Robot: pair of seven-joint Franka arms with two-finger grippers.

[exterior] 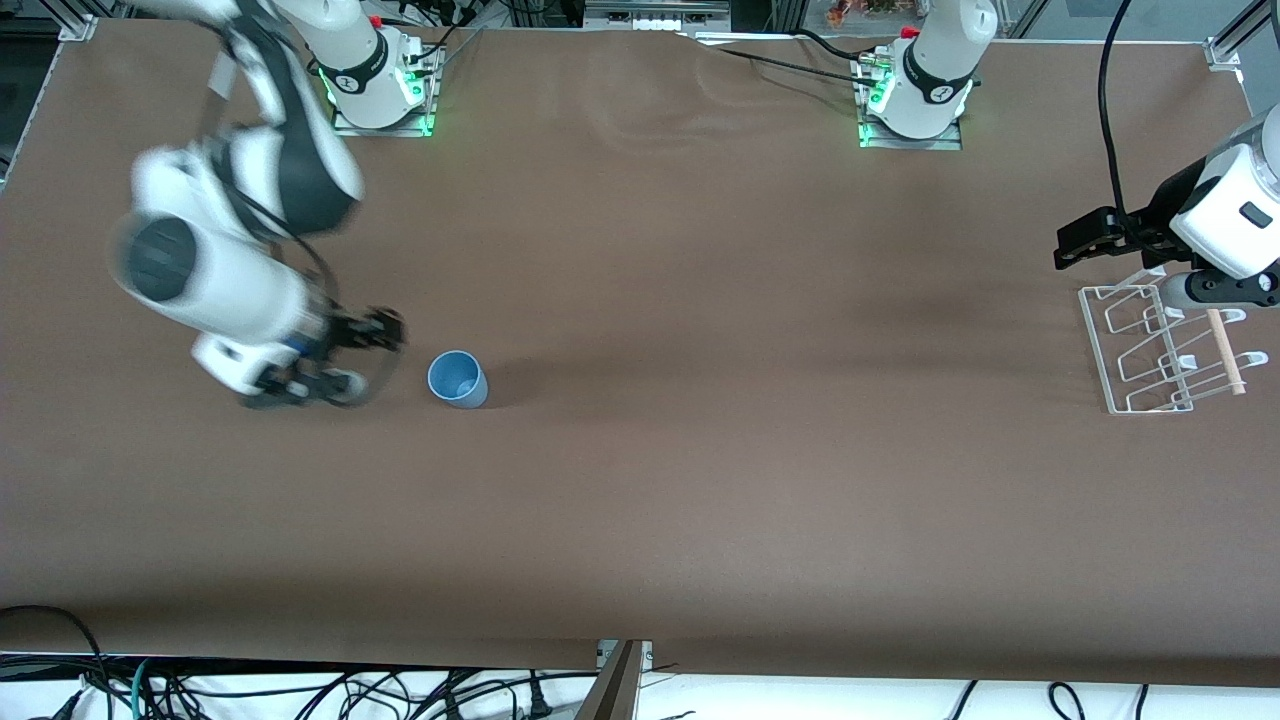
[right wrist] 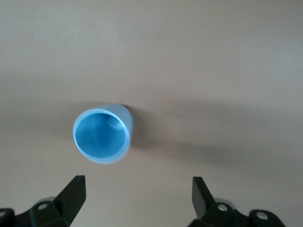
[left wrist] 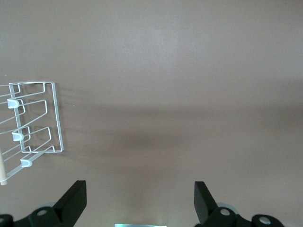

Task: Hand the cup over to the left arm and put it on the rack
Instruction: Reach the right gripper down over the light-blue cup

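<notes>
The light-blue cup (exterior: 458, 378) stands upright, mouth up, on the brown table toward the right arm's end. It also shows in the right wrist view (right wrist: 102, 136). My right gripper (exterior: 368, 355) is open and empty, well up in the air near the cup and not touching it; its jaws (right wrist: 137, 196) stand wide apart. The white wire rack (exterior: 1150, 345) with a wooden dowel (exterior: 1226, 352) sits at the left arm's end and shows in the left wrist view (left wrist: 35, 123). My left gripper (exterior: 1075, 245) is open and empty, up in the air beside the rack (left wrist: 139, 198).
The two arm bases (exterior: 380, 75) (exterior: 915, 85) stand along the table's farthest edge. Black cables (exterior: 780, 60) lie near the left arm's base. Brown table surface (exterior: 750, 400) stretches between cup and rack.
</notes>
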